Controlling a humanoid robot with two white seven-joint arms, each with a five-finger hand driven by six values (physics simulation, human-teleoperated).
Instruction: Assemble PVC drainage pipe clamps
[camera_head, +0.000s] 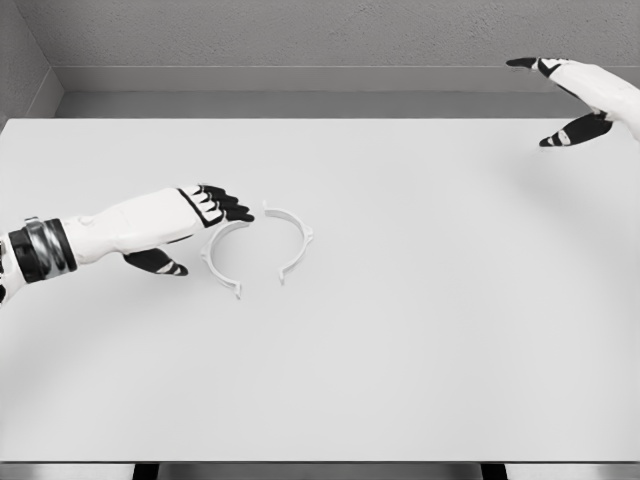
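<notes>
Two white half-ring clamp pieces lie flat on the white table (420, 320), facing each other with a gap between their ends. The left clamp half (217, 257) curves from near my fingertips down to a tab at its lower end. The right clamp half (296, 239) sits just beside it. My left hand (222, 206) comes in from the left edge, fingers extended and relaxed, fingertips right above the upper end of the left half, thumb below; it holds nothing. My right hand (572, 98) is raised at the far upper right, fingers spread, away from the pieces.
A grey wall runs behind the table's far edge. The table's front edge crosses the bottom of the view, with two dark legs showing beneath it.
</notes>
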